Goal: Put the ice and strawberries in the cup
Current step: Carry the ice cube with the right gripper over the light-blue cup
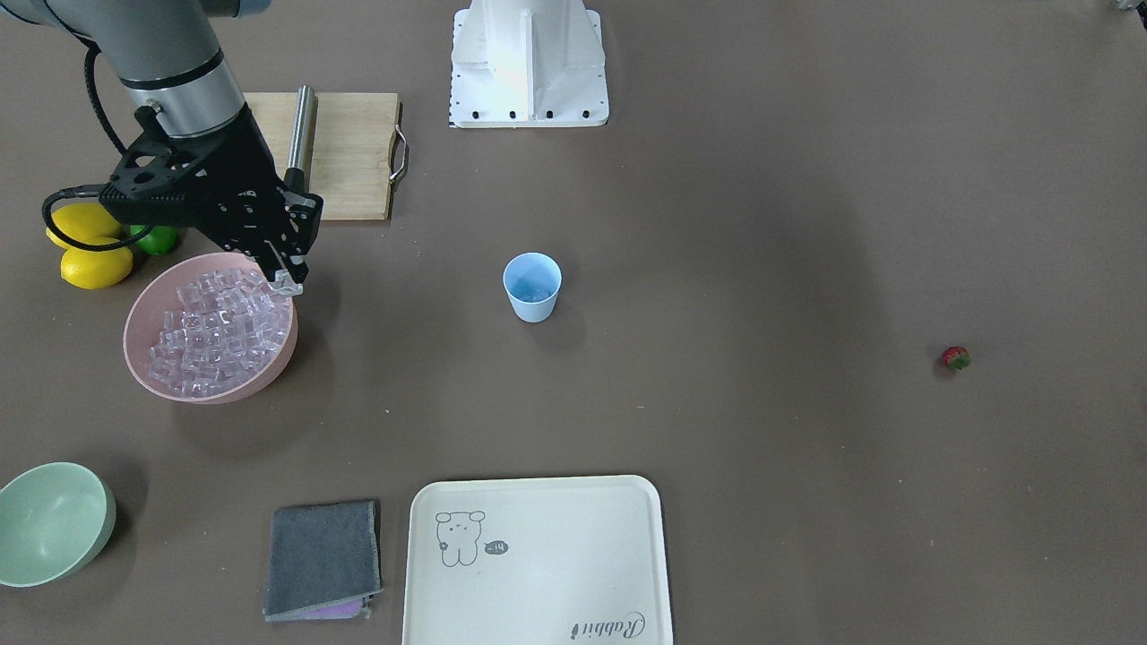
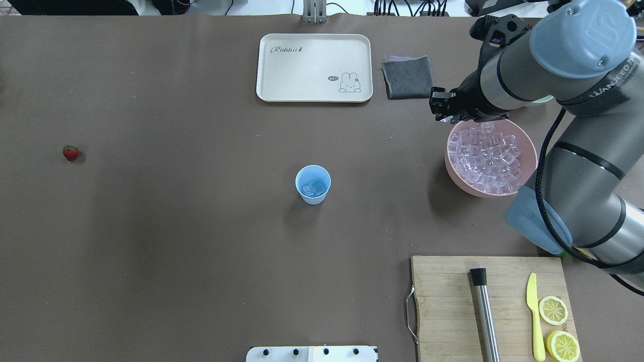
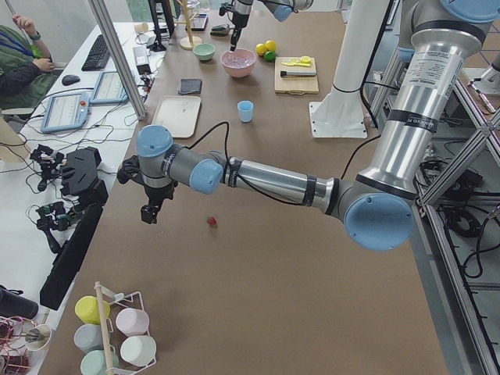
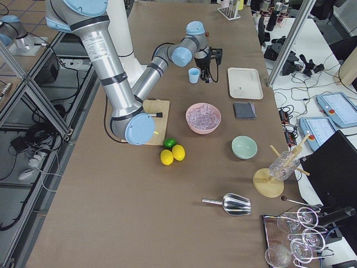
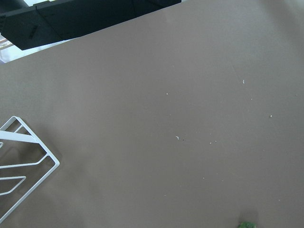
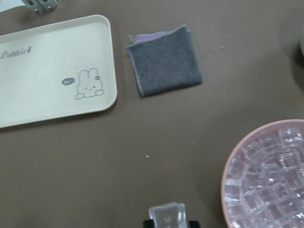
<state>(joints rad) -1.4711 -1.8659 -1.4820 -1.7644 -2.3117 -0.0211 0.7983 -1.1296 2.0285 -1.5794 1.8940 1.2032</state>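
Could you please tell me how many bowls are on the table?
2. The pink bowl, holding ice, stands by the lemons; the pale green bowl sits near the grey cloth. None seems hidden.

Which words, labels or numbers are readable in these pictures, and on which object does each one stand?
"Rabbit": on the cream tray, in one corner.
Speech bubble beside the tray's bunny drawing: too small to read.
Lettering on the grey arm strap: blurred, unreadable.
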